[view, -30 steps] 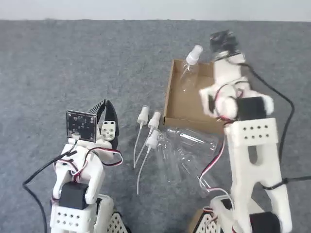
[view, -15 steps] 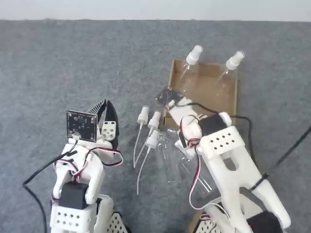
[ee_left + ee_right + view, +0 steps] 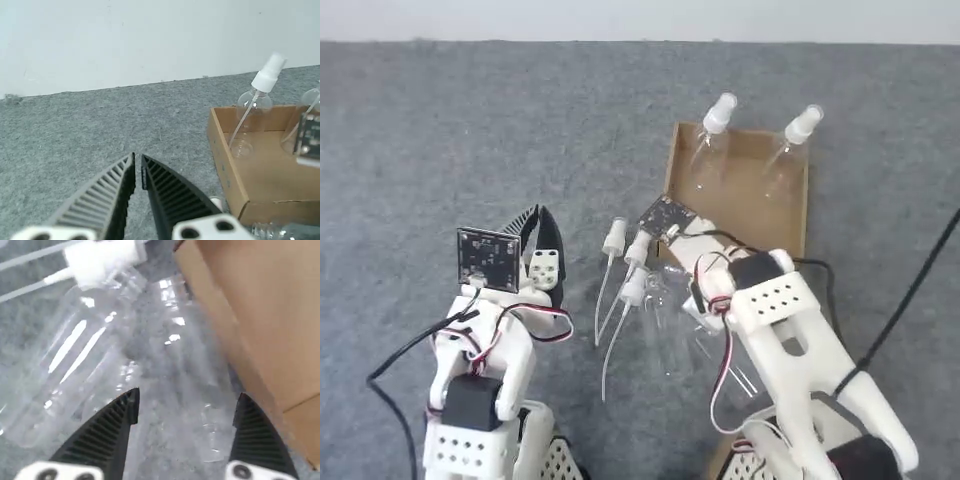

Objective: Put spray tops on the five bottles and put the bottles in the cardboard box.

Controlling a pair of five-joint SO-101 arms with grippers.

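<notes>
Capped bottles (image 3: 705,150) — two now stand in the cardboard box (image 3: 740,215) at upper right. My right arm (image 3: 775,300) has swung back from it to the uncapped bottles (image 3: 670,300) lying mid-frame, jaws wide above them; left jaws closed, empty. Three left to cap, I judge.

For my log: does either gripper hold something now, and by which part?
Nothing is held: left gripper shut and empty, right gripper open over the lying bottles.
</notes>
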